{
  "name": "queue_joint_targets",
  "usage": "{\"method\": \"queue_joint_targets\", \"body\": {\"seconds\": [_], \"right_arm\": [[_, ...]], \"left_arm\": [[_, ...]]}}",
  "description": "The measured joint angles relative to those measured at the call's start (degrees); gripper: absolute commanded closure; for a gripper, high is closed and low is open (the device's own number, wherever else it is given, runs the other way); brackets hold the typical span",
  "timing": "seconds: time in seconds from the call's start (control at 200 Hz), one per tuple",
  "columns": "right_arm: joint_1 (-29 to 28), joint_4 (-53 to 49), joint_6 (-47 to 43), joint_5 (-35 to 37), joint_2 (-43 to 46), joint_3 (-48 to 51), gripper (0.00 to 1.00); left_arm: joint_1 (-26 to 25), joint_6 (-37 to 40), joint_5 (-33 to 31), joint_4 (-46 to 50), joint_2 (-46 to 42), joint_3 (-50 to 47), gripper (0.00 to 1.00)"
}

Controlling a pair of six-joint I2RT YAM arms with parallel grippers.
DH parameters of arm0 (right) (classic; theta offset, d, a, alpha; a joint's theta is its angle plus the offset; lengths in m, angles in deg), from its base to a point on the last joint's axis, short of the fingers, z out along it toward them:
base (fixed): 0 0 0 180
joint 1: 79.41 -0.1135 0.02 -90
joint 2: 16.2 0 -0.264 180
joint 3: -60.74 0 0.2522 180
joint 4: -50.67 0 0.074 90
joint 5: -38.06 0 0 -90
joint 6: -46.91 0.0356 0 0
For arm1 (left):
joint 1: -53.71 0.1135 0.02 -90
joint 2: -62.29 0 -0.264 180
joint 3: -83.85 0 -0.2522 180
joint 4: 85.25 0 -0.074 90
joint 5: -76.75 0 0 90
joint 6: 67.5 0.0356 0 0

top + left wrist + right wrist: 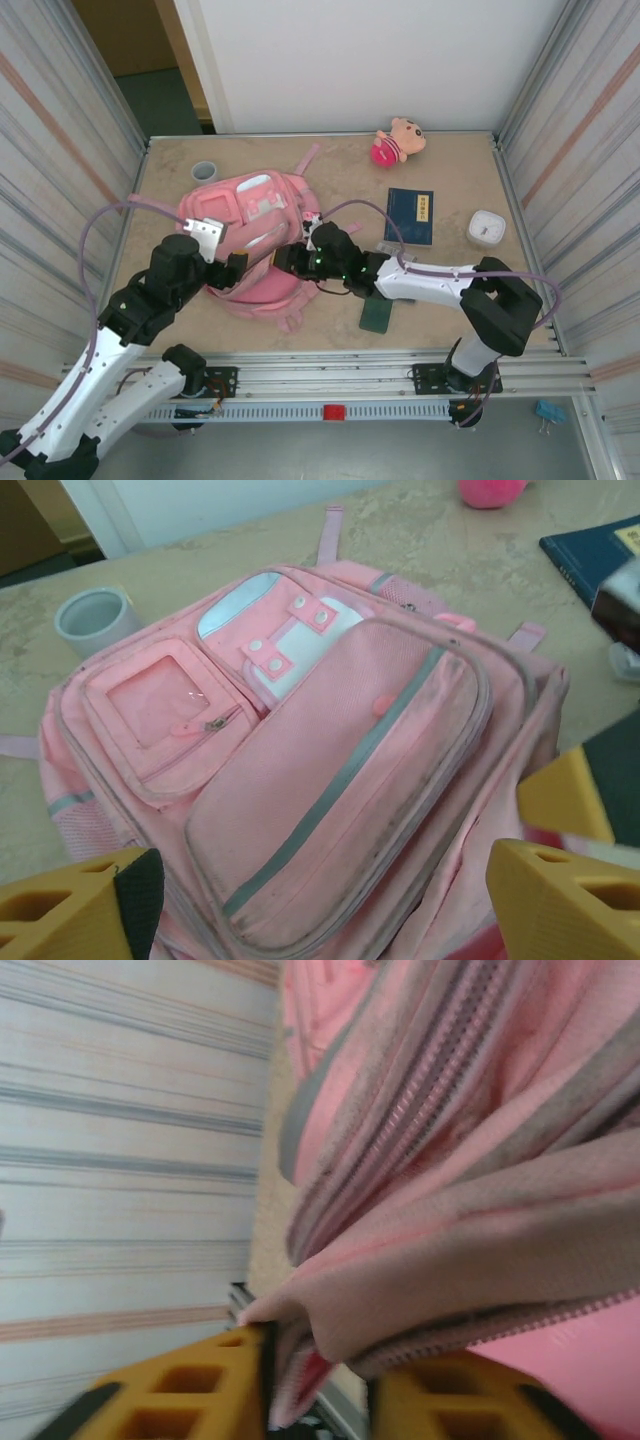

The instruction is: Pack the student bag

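Observation:
The student bag [250,215] is a large pink backpack lying front-up on the left half of the table, its pockets zipped. In the left wrist view the bag's front pocket [340,780] lies right under my left gripper [325,900]. That gripper's yellow fingers [70,910] stand wide apart with nothing held, above the bag. My right gripper [285,258] is at the bag's right side. In the right wrist view its jaws [320,1380] are parted, and a fold of pink bag fabric [330,1310] hangs loose between them, against the left finger.
A pink plush doll [397,141] lies at the back, with a blue book [411,215] and a white box [487,228] at the right. A dark green flat item [378,313] lies under the right arm. A grey cup [204,171] stands behind the bag. Striped curtains close both sides.

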Motion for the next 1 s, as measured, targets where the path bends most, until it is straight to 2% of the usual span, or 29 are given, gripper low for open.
{"method": "queue_joint_targets", "body": {"seconds": [0.065, 0.16, 0.366, 0.466, 0.591, 0.747, 0.882, 1.002], "right_arm": [[-0.5, -3.8, -0.1, 0.7, 0.5, 0.1, 0.49], [-0.6, -11.4, -1.3, 1.5, 2.6, 0.2, 0.44], [0.3, -29.0, -6.1, 2.7, 11.1, 0.2, 0.40], [3.6, -37.6, -9.5, 2.6, 15.6, 0.2, 0.39], [12.3, -47.6, -14.9, 2.3, 20.5, 0.2, 0.36], [29.4, -56.6, -24.2, 2.8, 23.1, -0.9, 0.31], [42.4, -58.2, -31.9, 2.9, 21.6, -3.2, 0.30], [51.1, -54.9, -36.7, 2.1, 16.6, -4.5, 0.32]], "left_arm": [[0.0, -2.0, 0.4, -0.1, 1.0, 0.1, 0.16], [0.0, -5.3, 1.9, -0.3, 3.4, 0.1, 0.17], [-0.6, -12.2, 8.1, -4.6, 10.6, 0.1, 0.23], [-2.6, -14.7, 10.7, -8.9, 14.2, 0.1, 0.23], [-5.9, -17.0, 13.6, -15.8, 21.0, 0.4, 0.23], [-8.5, -18.5, 17.2, -22.1, 34.5, 4.8, 0.24], [-8.7, -19.6, 20.9, -25.5, 47.1, 13.0, 0.26], [-8.7, -20.0, 24.0, -28.0, 57.0, 21.4, 0.28]]}}
